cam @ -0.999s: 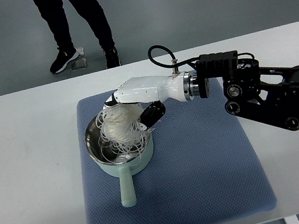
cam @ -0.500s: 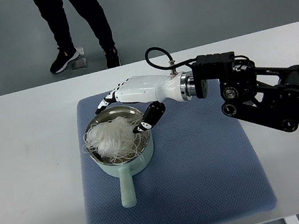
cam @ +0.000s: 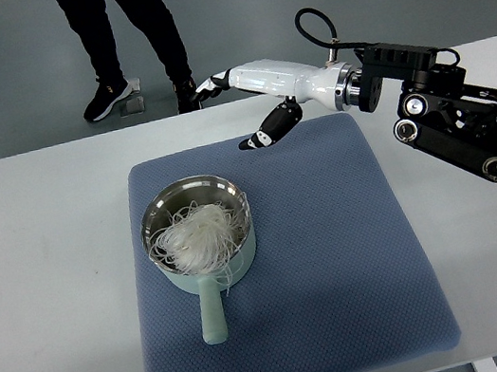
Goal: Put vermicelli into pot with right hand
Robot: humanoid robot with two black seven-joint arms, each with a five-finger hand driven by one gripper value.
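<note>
A bundle of white vermicelli (cam: 194,238) lies inside the pale green pot (cam: 164,274), with a few strands draped over its rim. The pot sits on the left part of the blue mat (cam: 338,257), its handle (cam: 212,313) pointing toward the near edge. My right hand (cam: 234,111) hovers above the mat's far edge, up and to the right of the pot, apart from it. Its fingers (cam: 208,84) are close together and its thumb (cam: 269,128) hangs down, holding nothing. My left arm does not show.
The white table (cam: 44,280) carries the mat. My right arm's black links (cam: 459,125) stretch over the table's right side. A person in dark trousers and black shoes (cam: 106,97) stands on the floor beyond the far edge.
My right hand let go of the vermicelli over the pot, and the bundle dropped in. The hand then rose and drew back to the upper right, away from the pot.
</note>
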